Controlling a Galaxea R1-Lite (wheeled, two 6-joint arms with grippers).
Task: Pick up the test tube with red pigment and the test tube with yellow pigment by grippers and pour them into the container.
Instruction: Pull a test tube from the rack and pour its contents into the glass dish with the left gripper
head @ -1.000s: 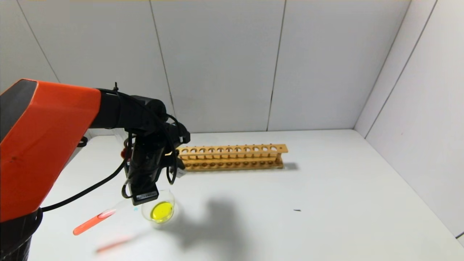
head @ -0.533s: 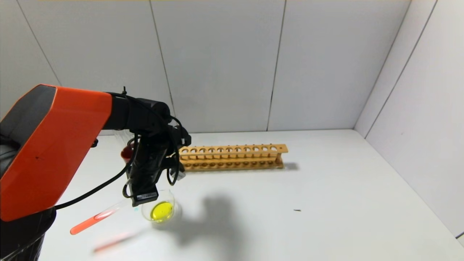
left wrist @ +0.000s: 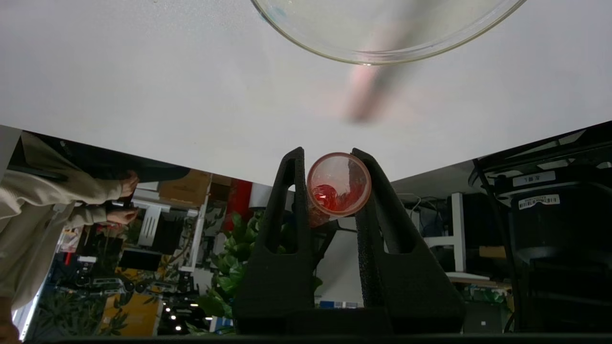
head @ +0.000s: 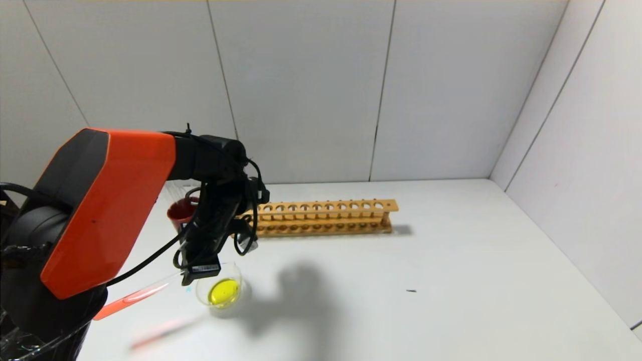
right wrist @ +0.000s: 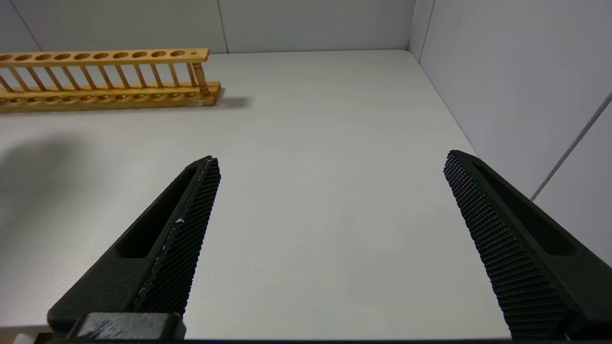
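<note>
My left gripper (head: 196, 275) is shut on the test tube with red pigment (head: 130, 299) near its open end. The tube lies almost level, closed end pointing left and slightly down, with orange-red liquid in that lower half. Its mouth sits by the left rim of the container (head: 238, 287), a clear glass dish holding yellow liquid. In the left wrist view the tube's round mouth (left wrist: 338, 184) is clamped between the black fingers (left wrist: 291, 191), and the dish rim (left wrist: 306, 44) is just ahead. The test tube with yellow pigment is out of view. My right gripper (right wrist: 330, 167) is open and empty over bare table.
A long wooden tube rack (head: 321, 216) with empty holes stands behind the dish; it also shows in the right wrist view (right wrist: 105, 79). A dark red cup (head: 179, 211) stands behind my left arm. White walls close the back and right of the table (head: 451, 281).
My left arm's orange casing has swung right and lower, uncovering the dark red cup. The gripper has stayed at the dish's rim with the red tube; the tube's closed end has shifted slightly left.
</note>
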